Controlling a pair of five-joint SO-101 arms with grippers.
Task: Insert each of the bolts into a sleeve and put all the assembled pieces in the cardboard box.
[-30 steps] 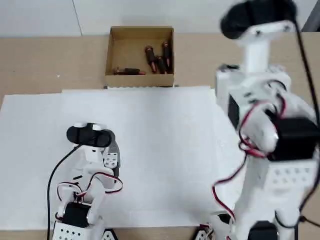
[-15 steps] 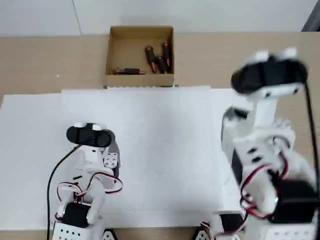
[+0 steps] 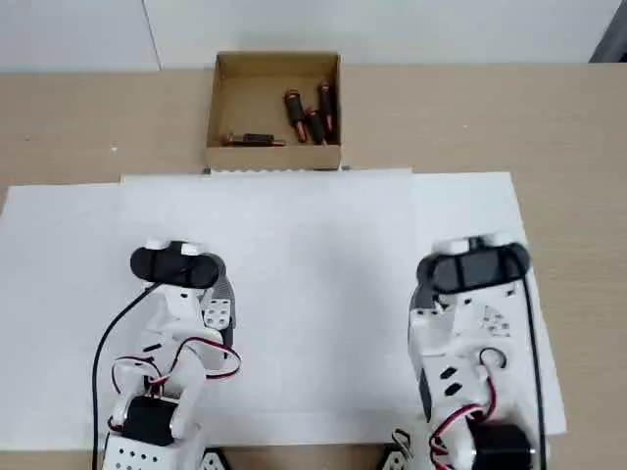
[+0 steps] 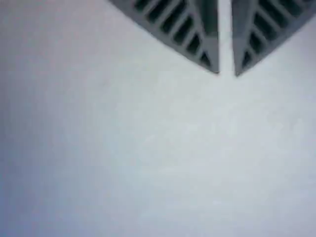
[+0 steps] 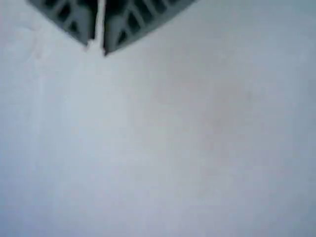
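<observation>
Two SO-101 arms sit folded side by side over a white paper sheet [image 3: 323, 264] on a wooden table [image 3: 78, 117], the left arm [image 3: 176, 294] and the right arm [image 3: 470, 304] both low and well apart from the cardboard box [image 3: 274, 157] at the table's far edge. From the high view, the box holds the assembled pieces: a cluster of dark bolt-and-sleeve pieces [image 3: 309, 113] with reddish bands toward its right side, and one more piece [image 3: 253, 139] lying along the near wall. The wrist views supply the detail that the arms' bodies cover from above. The left gripper [image 4: 226, 73] hangs just over bare paper, its ribbed grey fingers [image 4: 197, 29] drawn together to a narrow slit with nothing between them. The right gripper [image 5: 97, 49] is likewise closed to a hairline gap above the sheet, holding nothing.
</observation>
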